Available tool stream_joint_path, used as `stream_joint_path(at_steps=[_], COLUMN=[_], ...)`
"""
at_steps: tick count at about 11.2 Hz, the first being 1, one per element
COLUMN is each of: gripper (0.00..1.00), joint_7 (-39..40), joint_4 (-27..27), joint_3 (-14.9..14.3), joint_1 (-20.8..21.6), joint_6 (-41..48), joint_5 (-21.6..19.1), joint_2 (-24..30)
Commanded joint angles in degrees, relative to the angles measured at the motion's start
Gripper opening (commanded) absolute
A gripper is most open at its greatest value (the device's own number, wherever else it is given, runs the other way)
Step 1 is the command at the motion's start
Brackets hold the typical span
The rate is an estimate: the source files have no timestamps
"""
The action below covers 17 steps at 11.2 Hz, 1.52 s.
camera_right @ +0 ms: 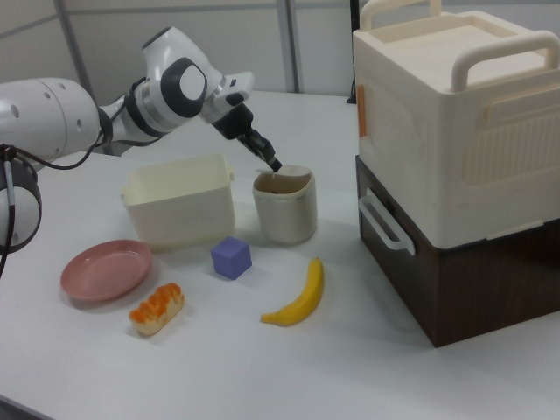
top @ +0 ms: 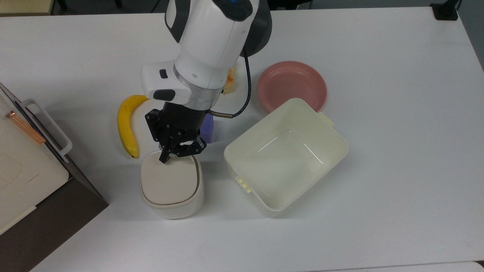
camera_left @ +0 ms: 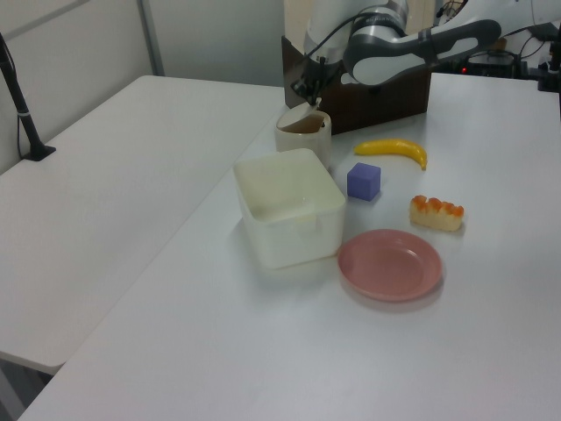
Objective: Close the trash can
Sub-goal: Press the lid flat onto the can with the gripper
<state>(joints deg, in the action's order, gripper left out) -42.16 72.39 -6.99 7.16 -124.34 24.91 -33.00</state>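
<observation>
Looking at the trash can [top: 172, 187] as the anchor: its beige lid [top: 169, 180] is nearly flat in the top view but sits slightly raised in the right view, so I'd say it's almost shut, maybe one last press left. The gripper [top: 180, 153] is right at the lid's far edge, fingers close together, gripping nothing as far as I can tell. Just beside the can sit the lidless tub [top: 286, 156] and banana [top: 126, 124], then the purple block [top: 207, 128] behind it, with the pink plate [top: 292, 85] farther off. Nothing blocks the lid.
</observation>
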Motion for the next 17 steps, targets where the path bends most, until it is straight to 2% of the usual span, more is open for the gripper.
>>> stream_joint_path(at_steps=[1,17], gripper=[0.00,0.00], joint_7=[2.42,1.55], joint_4=[5.31,9.88], joint_3=[-0.22,-0.30], joint_1=[0.48,0.48], joint_6=[0.68,-1.52], joint_5=[-0.48,0.92], joint_2=[3.03,1.80])
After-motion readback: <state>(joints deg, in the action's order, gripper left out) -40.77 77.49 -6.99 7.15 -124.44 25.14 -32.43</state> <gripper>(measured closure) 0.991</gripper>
